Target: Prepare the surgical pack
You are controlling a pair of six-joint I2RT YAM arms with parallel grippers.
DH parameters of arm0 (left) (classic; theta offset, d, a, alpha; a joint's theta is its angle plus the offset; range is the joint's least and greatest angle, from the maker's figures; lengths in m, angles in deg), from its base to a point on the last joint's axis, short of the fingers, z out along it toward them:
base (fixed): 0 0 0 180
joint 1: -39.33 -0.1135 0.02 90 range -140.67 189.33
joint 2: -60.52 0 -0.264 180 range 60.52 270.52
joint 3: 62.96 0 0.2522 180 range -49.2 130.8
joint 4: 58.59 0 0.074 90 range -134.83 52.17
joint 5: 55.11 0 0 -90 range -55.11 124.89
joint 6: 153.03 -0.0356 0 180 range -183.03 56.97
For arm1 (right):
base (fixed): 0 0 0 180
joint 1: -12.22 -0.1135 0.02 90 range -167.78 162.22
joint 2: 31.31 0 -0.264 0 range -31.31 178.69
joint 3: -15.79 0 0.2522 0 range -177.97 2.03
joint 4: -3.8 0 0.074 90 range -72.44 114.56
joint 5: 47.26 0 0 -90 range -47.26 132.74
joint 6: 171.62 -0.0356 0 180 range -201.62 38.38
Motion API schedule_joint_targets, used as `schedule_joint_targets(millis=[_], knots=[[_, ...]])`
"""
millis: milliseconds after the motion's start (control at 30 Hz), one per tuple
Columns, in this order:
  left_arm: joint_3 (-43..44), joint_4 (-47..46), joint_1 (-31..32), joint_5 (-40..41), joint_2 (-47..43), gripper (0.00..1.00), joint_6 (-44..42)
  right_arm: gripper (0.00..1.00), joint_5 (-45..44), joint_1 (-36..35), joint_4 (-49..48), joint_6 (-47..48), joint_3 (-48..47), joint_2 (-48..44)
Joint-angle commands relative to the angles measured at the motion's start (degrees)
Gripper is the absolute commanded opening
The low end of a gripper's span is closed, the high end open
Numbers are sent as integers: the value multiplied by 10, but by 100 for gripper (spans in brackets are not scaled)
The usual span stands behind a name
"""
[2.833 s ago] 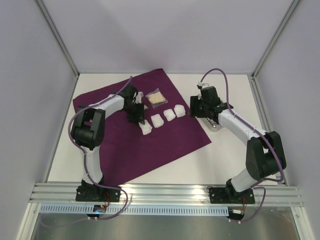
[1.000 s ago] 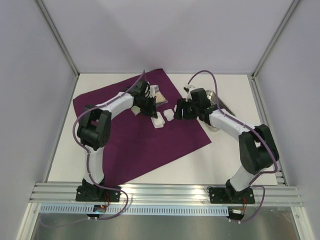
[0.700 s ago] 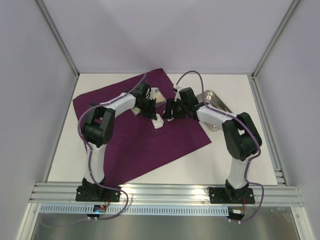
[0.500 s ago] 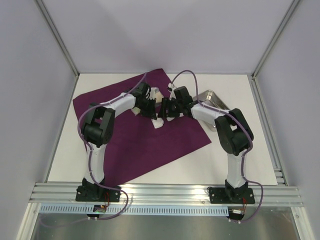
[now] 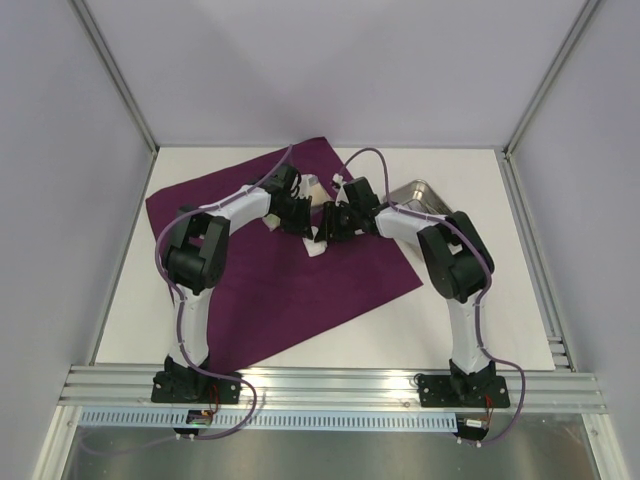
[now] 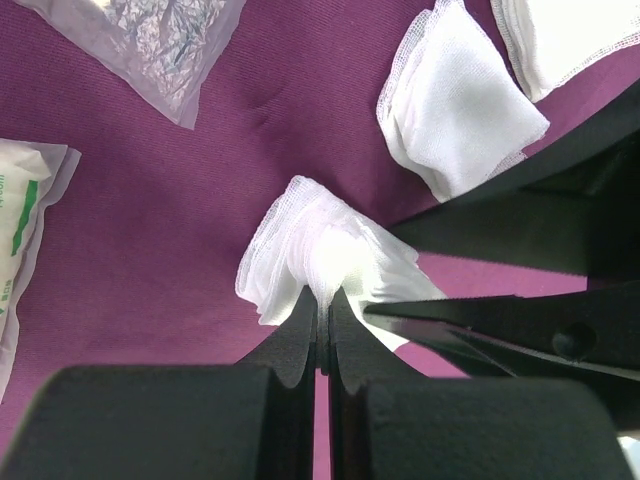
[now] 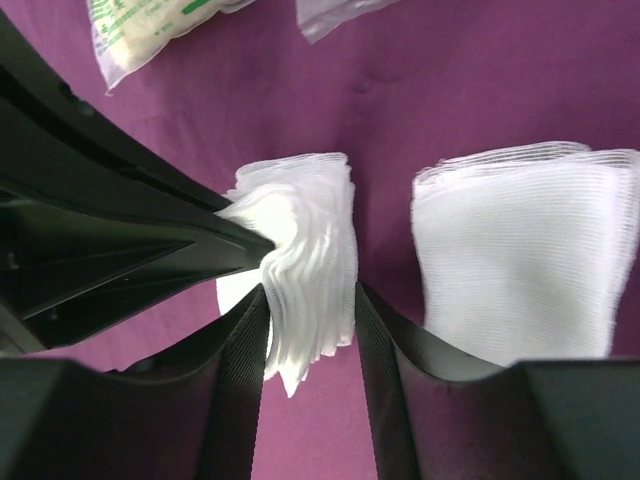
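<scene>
On the deep-purple cloth (image 5: 260, 290), my left gripper (image 6: 322, 305) is shut on the edge of a folded white gauze pad (image 6: 330, 255), bunching it upward. My right gripper (image 7: 310, 300) faces it from the other side and is closing on the same gauze pad (image 7: 305, 250), one finger at each face of the stack. In the top view the left gripper (image 5: 303, 222) and right gripper (image 5: 328, 226) meet nose to nose above the cloth. Another gauze pad (image 7: 525, 240) lies flat beside them. The steel tray (image 5: 425, 195) stands off the cloth to the right.
A clear packet (image 6: 150, 35) and a packet with green print (image 6: 25, 200) lie on the cloth just beyond the held pad. One more gauze pad (image 5: 316, 247) lies near the right gripper. Grey walls close in the table on three sides.
My right arm has swung left from beside the tray to the row of gauze, and its jaws have narrowed round the pad. The left gripper has shut on that pad and is now almost still.
</scene>
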Motion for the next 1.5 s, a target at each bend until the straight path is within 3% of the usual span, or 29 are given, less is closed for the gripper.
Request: schedule_joint_targets(millis=[0,133,400,433,467,567,600,1067,1467], knots=[[2,-21,-6,4,0,0,0,41,39,-4,-11,-26,2,17],[0,-21,-7,7,2,0,0,40,48,-3,-26,-43,3,26],[-2,-6,-14,26,-4,2,-2,10,47,3,-38,-50,-4,27],[-1,-4,-14,29,-4,7,-10,6,48,3,-40,-50,-5,27],[0,-1,-14,29,-7,24,-13,1,52,3,-41,-50,-5,27],[2,21,-14,40,-19,54,-18,0,54,3,-48,-50,-3,19],[4,25,-15,45,-25,56,-21,0,54,3,-49,-49,0,16],[-25,97,-56,102,-200,59,-84,0,75,3,-46,-36,-16,-34],[-55,119,-64,100,-274,60,-103,0,120,43,68,63,-79,-110]])
